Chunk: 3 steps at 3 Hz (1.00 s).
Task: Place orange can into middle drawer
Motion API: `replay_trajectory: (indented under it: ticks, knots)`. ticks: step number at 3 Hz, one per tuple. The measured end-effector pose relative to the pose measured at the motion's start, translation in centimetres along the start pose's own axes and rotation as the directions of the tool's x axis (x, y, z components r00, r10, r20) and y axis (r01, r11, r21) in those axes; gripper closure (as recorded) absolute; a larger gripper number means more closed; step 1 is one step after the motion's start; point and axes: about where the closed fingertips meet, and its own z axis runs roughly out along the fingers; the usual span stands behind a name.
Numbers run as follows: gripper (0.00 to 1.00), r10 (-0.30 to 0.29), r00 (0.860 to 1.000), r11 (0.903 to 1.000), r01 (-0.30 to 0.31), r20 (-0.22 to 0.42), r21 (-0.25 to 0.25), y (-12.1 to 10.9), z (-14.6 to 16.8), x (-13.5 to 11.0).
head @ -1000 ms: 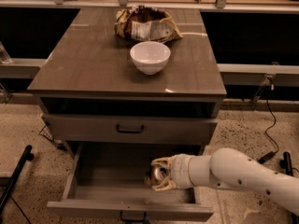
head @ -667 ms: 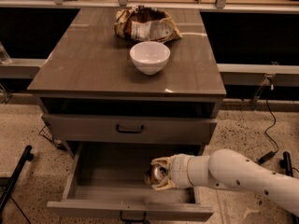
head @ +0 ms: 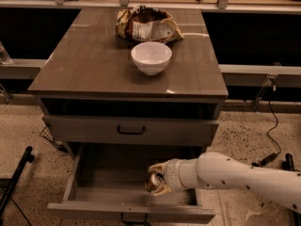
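The middle drawer [head: 94, 197] is pulled out below the cabinet, a grey-brown box with low walls and a dark handle at its front panel. My gripper [head: 157, 179] reaches into the drawer's right part from the right and is shut on the orange can [head: 154, 182]. The can is held tilted, its silver top facing the camera, just above the drawer bottom. The white arm [head: 235, 175] covers the drawer's right wall.
A white bowl [head: 151, 57] and a crumpled snack bag [head: 146, 25] stand on the cabinet top [head: 84, 65]. A shut drawer front with a black bar handle [head: 131, 130] is above the open drawer. Cables lie on the floor at right [head: 273, 126]. A black leg shows at lower left [head: 14, 182].
The arm and the can have moved down a little; the gripper stays shut on the can inside the drawer.
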Motion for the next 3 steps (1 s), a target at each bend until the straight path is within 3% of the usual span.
replay_trajectory:
  ticks: [1, 3]
  knots:
    - [1.00, -0.017, 0.999, 0.9993, 0.015, -0.049, -0.033, 0.3, 2.6, 1.5]
    - [0.52, -0.016, 0.996, 0.9951, 0.007, -0.093, -0.099, 0.5, 6.4, 3.1]
